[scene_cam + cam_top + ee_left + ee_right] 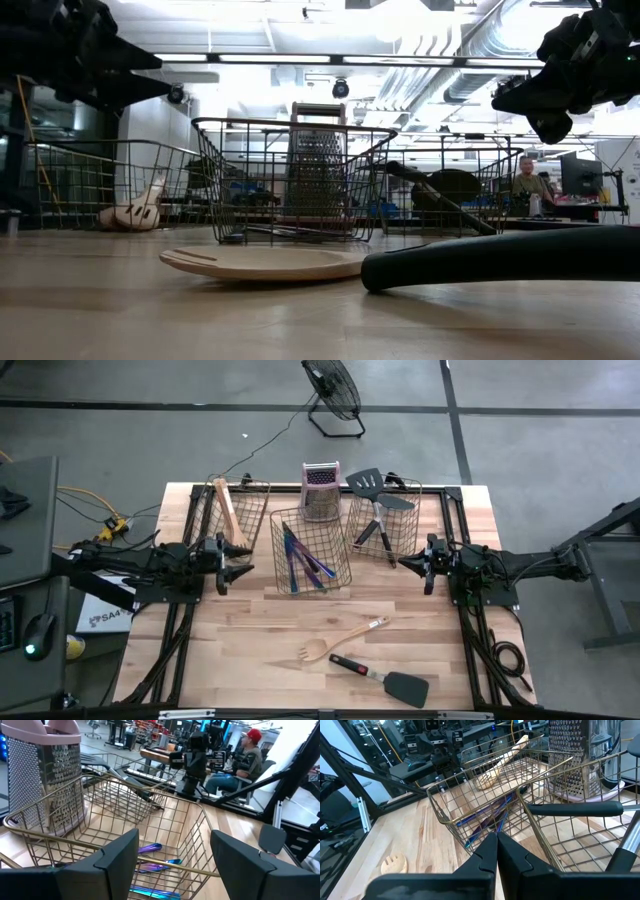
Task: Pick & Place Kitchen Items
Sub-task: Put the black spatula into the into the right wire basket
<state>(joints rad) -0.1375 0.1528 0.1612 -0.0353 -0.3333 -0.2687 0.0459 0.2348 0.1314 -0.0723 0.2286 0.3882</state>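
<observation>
While the right pincer [404,563] hangs pressed together, the wooden fork [338,640] lies well apart.

Black spatula [520,255] handle cut off at low view edge. Cutlery [150,865] partly hidden behind left hand [172,857] fingers.

Three baskets stand in a row at the table's [250,660] far side: the left basket [238,512] holds wooden utensils [229,513], the middle basket [309,548] cutlery [303,562], the right basket [384,515] spatulas [372,510]. A grater [320,490] stands behind the middle one. Nearer, a wooden fork [340,639] lies just beside a spatula [382,676].
</observation>
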